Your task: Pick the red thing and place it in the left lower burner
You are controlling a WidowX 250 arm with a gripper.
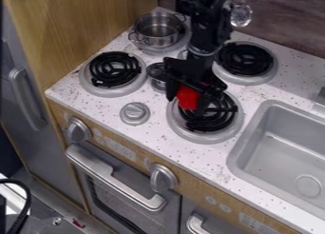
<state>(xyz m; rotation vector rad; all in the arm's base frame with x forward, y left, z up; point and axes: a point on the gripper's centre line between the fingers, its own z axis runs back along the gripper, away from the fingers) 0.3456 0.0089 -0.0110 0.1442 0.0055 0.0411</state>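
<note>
Clasping the red thing (pixel 188 97), the jaws stand apart by its width, over the front burner (pixel 219 116) beside the sink (pixel 246 129).

Metal pot (pixel 157 32) on back burner (pixel 158 51), grey sink (pixel 236 154), oven handle (pixel 113 177)

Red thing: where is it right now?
In the camera view, the red thing is at the gripper, by the left edge of the lower right burner, right of the round knob on the stovetop.
</note>
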